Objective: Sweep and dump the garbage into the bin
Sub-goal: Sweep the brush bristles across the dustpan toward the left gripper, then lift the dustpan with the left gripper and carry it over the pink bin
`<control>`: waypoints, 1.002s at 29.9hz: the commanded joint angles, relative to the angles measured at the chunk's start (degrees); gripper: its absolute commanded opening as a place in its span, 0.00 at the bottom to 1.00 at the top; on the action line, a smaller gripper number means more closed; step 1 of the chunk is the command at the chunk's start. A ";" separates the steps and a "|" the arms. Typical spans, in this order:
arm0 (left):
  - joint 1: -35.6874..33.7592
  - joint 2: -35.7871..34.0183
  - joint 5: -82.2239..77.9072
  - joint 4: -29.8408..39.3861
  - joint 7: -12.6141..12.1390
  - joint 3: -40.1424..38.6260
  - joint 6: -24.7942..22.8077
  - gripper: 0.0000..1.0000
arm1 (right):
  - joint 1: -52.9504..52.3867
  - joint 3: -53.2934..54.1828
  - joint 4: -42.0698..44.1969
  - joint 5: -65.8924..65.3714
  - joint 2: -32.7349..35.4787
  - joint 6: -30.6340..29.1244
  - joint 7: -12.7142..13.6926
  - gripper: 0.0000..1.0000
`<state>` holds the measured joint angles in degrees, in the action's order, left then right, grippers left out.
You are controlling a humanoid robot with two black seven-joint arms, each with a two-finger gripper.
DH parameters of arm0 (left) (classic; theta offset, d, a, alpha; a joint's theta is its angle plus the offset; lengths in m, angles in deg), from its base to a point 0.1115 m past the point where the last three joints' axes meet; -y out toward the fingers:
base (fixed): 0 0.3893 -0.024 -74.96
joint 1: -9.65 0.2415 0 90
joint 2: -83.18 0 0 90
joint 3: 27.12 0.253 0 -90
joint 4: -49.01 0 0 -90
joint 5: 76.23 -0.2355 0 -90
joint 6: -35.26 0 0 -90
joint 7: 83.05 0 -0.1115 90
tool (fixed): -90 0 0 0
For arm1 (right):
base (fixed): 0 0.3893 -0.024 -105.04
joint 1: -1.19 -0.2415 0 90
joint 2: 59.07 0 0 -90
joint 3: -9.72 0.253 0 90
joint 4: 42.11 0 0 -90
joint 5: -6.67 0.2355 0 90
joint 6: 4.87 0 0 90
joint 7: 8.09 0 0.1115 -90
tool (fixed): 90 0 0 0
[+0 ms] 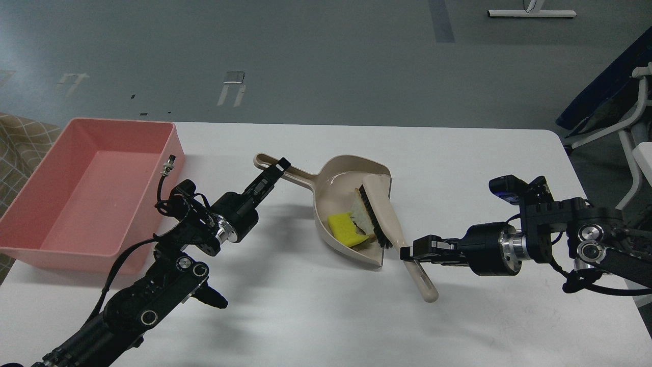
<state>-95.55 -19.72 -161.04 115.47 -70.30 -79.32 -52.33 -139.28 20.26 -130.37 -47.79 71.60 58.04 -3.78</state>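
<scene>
The left tool pinches the dustpan by its handle near the far end, holding it over the white bench. The right tool is pressed onto the brush handle, just beside the pan's near lip. The brush head lies across the pan's open mouth, its dark bristles turned inward against the garbage. Inside the pan sit the yellow sponge, toward the near wall, and the whitish wedge, touching the bristles and the sponge. The pink bin stands on the bench's left side, well apart from the pan, beyond the left arm.
</scene>
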 commanded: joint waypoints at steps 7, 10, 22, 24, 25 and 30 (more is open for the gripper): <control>-0.09 -0.19 0.08 -0.01 -0.09 0.00 -0.03 0.00 | -0.33 4.49 -0.41 2.69 -0.59 -0.15 -0.44 0.00; -0.09 -0.02 0.35 -0.10 -0.09 -0.09 -0.21 0.00 | -0.59 5.81 -1.03 3.31 1.51 -0.50 -0.44 0.00; -1.41 -0.45 16.60 -0.10 -0.88 -0.18 -0.74 0.00 | 3.18 9.94 -7.09 3.75 16.98 -0.50 -0.70 0.00; -2.20 -0.89 18.89 -0.10 -0.97 -0.35 -1.26 0.00 | 4.06 10.03 -8.23 3.75 20.49 -0.77 -1.75 0.00; -2.29 -0.98 19.76 -0.10 -0.97 -0.53 -1.44 0.00 | 4.41 10.03 -8.59 3.75 21.55 -0.86 -2.28 0.00; -3.43 -2.91 25.13 -0.10 -1.32 -1.06 -1.70 0.00 | 6.87 9.59 -10.35 3.75 28.58 -0.91 -4.04 0.00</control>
<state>-98.23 -21.49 -137.89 115.36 -71.41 -80.22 -53.99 -133.59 30.23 -140.00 -44.04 96.86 57.15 -7.01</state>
